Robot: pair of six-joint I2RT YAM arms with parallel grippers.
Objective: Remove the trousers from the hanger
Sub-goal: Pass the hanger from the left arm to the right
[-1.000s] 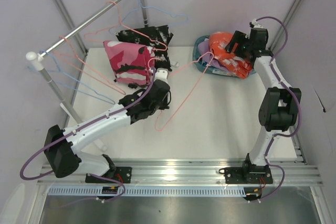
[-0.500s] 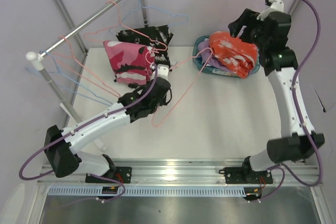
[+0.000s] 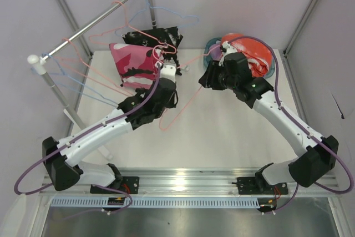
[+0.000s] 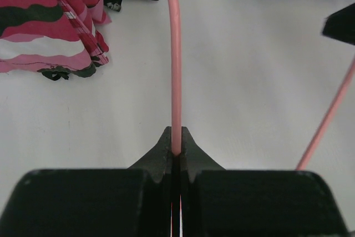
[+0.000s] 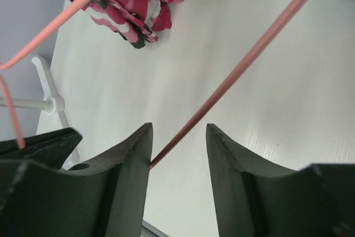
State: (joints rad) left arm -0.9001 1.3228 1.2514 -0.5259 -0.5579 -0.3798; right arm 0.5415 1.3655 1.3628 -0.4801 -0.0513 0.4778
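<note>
From above, four pairs of trousers can be counted. The pink-magenta trousers point(image 3: 135, 65) and the black speckled trousers point(image 3: 158, 37) hang over the far left corner of the table point(image 3: 233, 137), touching each other. The orange and lavender trousers point(image 3: 252, 54) lie in one teal basket point(image 3: 211, 48) at the table's far edge, right of its middle. Any other pairs cannot be made out. One rack point(image 3: 89, 28) stands along the left edge and carries pink and blue wire hangers, too tangled to count. One loose pink hanger point(image 3: 188, 101) slants from mid-table up to the basket. The left gripper point(image 3: 169, 76) and the right gripper point(image 3: 206, 79) both meet it.

At the left wrist, the left gripper point(image 4: 176, 144) has its jaws pinched tight on the pink hanger point(image 4: 176, 54). A second stretch of the same wire crosses on the right. The pink-magenta trousers point(image 4: 44, 20) lie at the upper left.

At the right wrist, the right gripper point(image 5: 177, 137) has its jaws parted at medium width. The pink hanger point(image 5: 244, 59) runs between them, close against one finger point(image 5: 133, 159). The pink-magenta trousers point(image 5: 127, 4) show at the top.
</note>
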